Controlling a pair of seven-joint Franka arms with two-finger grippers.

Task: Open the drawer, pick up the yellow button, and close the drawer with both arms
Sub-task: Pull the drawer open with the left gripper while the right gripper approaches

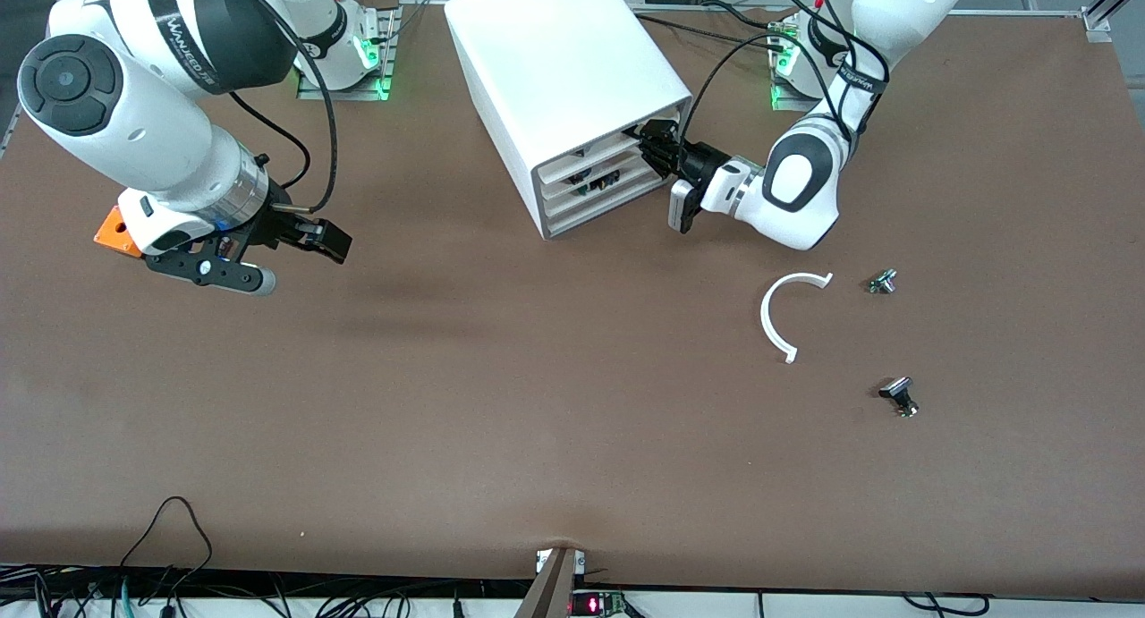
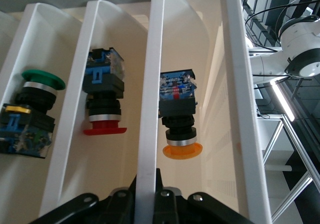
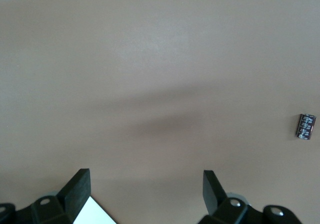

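On the brown table, upper centre, the left gripper is clamped on the drawer front; button inside (orange cap). Right gripper hovers agape, upper left.

We see the left gripper clamped on a white flared drawer front. Three drawer fronts show stacked. In the compartment just past the gripped edge lies the button, orange cap toward the gripper; the next holds a red-capped button, the next a green-capped button
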